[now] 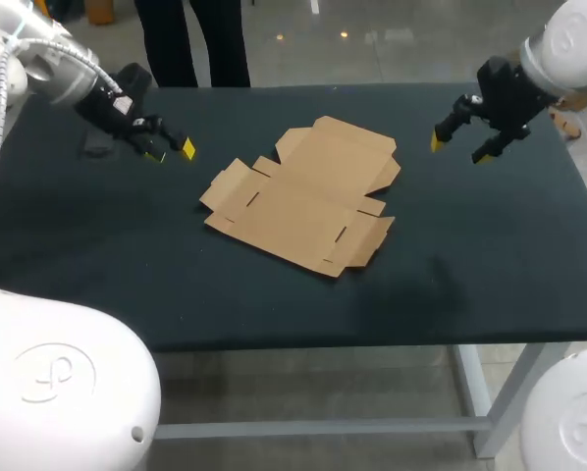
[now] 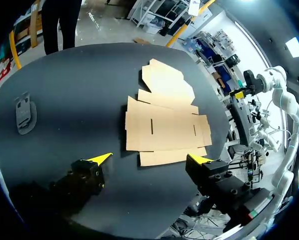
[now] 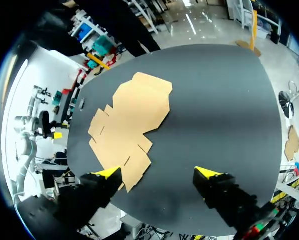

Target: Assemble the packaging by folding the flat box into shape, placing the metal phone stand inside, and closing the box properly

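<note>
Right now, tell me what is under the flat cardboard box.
The flat cardboard box lies spread on the black table, with nothing on top. Anything beneath it is covered by the cardboard. The metal phone stand lies apart, on bare table.

Tabletop [image 1: 490, 255]: one long rectangular surface, dark, near-black with a green cast, matte. Long sides run across the head view; the far edge meets the pale floor. Along the near side the dark surface shows as a narrow band dropping over the front edge. Surface flat and even in tone, with a faint darker patch right of the middle. Both wrist views show the same dark surface with a soft grey sheen. Frame under the tabletop: pale grey metal leg [image 1: 473, 397] at the near right corner, slanting in view; a pale horizontal rail [image 1: 323, 428] runs left from its foot.
</note>
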Available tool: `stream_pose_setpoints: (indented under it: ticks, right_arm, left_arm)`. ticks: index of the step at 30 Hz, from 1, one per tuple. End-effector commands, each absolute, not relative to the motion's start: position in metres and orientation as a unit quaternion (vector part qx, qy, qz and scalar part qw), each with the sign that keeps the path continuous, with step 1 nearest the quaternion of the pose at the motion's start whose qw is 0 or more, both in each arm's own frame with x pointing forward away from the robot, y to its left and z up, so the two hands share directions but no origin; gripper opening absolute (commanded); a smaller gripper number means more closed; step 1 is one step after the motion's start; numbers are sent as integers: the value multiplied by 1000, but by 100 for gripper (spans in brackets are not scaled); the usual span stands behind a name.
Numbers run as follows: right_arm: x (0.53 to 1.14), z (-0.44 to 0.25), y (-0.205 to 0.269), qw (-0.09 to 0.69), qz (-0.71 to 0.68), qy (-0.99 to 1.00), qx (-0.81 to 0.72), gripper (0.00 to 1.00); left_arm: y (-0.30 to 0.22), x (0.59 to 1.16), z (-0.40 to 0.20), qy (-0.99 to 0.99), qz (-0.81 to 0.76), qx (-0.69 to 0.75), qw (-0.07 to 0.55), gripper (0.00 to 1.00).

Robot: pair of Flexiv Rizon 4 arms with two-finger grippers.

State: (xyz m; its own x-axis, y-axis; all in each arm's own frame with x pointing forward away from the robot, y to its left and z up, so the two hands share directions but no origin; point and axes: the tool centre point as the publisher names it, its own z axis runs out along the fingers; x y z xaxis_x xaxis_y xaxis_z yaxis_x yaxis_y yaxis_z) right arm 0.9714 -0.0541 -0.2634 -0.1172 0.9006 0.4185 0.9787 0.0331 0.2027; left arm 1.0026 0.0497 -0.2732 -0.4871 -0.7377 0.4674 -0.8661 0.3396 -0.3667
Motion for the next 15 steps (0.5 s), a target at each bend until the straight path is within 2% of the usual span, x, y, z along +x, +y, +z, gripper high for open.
stream_pose_setpoints:
  ticks: [1,15]
  right_arm:
    - [964,-261,-56,86,-223,-713,-659,100]
    - [953,-263,-62,95,-224,-711,-660,100]
  left_arm:
    - [45,1018,-291,-810,279,503,116,100]
    - [42,1037,-312,-824,286,476,110,100]
